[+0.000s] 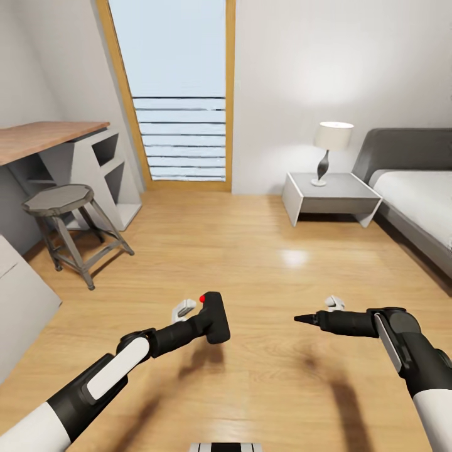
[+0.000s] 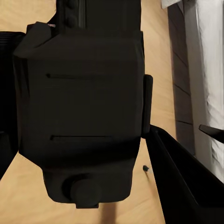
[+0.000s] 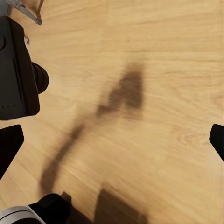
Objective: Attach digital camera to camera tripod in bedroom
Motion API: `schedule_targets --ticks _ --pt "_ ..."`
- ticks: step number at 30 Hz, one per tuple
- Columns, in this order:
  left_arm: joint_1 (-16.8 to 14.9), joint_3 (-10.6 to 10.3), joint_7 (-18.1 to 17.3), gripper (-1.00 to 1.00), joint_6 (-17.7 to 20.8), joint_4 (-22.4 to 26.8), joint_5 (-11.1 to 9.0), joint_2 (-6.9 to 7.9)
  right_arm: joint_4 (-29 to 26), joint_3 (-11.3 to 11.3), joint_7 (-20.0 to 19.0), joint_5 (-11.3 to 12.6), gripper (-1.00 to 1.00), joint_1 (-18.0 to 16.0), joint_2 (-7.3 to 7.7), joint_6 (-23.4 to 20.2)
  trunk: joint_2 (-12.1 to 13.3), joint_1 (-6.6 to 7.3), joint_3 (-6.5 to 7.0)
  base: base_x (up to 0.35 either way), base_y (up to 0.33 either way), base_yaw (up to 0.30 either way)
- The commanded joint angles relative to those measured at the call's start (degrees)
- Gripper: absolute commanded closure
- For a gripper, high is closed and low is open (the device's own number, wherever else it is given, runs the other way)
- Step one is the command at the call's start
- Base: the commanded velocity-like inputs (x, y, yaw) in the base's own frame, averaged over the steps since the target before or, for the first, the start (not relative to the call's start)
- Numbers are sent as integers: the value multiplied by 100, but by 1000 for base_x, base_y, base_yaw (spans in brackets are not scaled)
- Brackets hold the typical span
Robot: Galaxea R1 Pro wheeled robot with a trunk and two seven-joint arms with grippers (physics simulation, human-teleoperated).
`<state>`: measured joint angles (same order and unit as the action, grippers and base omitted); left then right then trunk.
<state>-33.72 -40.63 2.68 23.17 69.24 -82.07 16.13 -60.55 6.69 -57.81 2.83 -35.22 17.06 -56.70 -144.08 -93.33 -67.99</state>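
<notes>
Black and boxy, the digital camera [image 1: 215, 317] sits at the end of the left gripper [image 1: 204, 320], held out over the light wood floor [image 1: 251, 251] of the bedroom — its small red button [image 1: 202, 299] shows at the top corner. In the left wrist view the camera [image 2: 81, 112] fills the space between the two dark fingers [image 2: 182, 182], which press against its sides, and its short lens bulge points sideways over the floor.

The right gripper [image 1: 300, 319] reaches inward from the other side, well apart from the camera, and carries nothing. In the right wrist view its two fingertips [image 3: 9, 144] stand far apart at the edges of the picture, with bare floorboards and arm shadows between them; the camera [image 3: 16, 70] shows at one side there.

Ahead, a tall wood-framed window [image 1: 179, 94] stands in the far wall. To the left are a wooden desk [image 1: 44, 138] with grey shelving and a round grey stool [image 1: 59, 201] beside it. To the right, a low grey bedside table [image 1: 329, 194] carries a white-shaded lamp [image 1: 331, 147] — just past it lies the grey bed [image 1: 414, 182] with its white mattress.
</notes>
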Motion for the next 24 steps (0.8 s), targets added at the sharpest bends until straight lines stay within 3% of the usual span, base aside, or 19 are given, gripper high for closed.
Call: schedule_targets --ticks 1,24 --pt "-5 -10 27 100 6 9 -46 5 -1 3 6 23 -100 -3 0 -46 0 3 18 0 0 0" --pt "-7 2 31 100 12 -24 -46 5 -1 -2 16 22 -100 -2 -1 -47 30 63 528 0 0 0"
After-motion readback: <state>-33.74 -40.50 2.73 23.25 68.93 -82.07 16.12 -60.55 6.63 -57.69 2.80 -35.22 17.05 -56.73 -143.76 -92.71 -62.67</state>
